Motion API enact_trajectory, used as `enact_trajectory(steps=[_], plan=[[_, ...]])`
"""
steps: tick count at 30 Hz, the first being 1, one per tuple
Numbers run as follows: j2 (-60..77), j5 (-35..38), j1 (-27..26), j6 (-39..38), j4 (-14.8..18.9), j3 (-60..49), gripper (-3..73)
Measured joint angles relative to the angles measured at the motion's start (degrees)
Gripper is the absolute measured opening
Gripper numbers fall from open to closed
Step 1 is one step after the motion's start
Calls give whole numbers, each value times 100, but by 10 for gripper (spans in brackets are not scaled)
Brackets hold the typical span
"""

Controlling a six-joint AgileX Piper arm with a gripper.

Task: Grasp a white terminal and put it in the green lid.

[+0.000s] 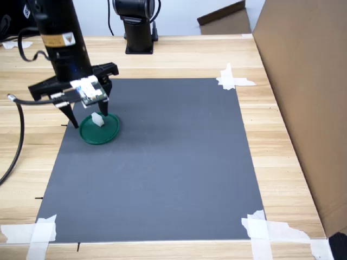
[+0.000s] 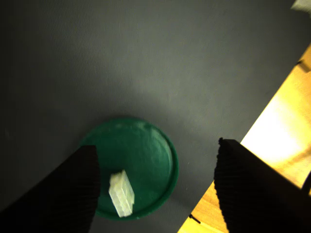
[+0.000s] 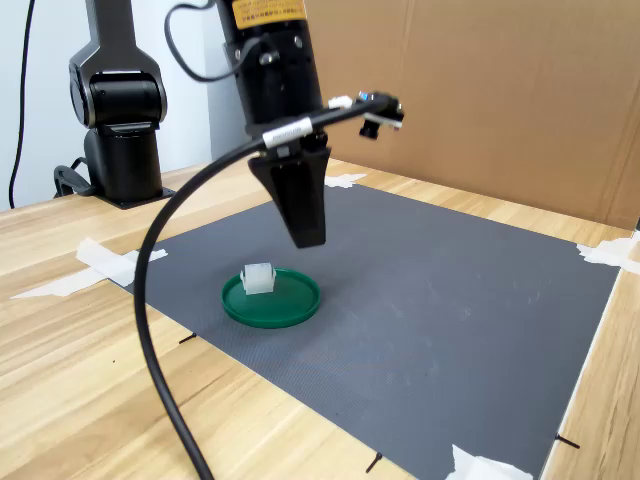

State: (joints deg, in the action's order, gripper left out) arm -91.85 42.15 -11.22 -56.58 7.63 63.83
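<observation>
The green lid (image 1: 106,135) lies on the grey mat near the first exterior view's left edge. A small white terminal (image 1: 97,119) rests inside it, apart from both fingers. My gripper (image 1: 88,118) hangs open just above the lid, with nothing between its fingers. In the wrist view the terminal (image 2: 121,193) sits in the lid (image 2: 146,150) close to one dark finger (image 2: 73,189), and the gripper (image 2: 158,145) spans wider than the lid. In the second exterior view the gripper (image 3: 307,238) hovers above the lid (image 3: 290,306) and the terminal (image 3: 257,279).
The grey mat (image 1: 173,173) is taped at its corners to a wooden table (image 1: 282,162). A cardboard wall (image 1: 309,81) stands along the first exterior view's right. A black arm base (image 1: 138,27) is at the back, and a black cable (image 3: 160,330) hangs from the arm.
</observation>
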Motion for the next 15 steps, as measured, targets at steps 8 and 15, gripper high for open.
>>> enact_trajectory(steps=[8,15], plan=[[1267,-202,0,112,1417,-17,232],[1780,-117,0,641,1555,-21,0]])
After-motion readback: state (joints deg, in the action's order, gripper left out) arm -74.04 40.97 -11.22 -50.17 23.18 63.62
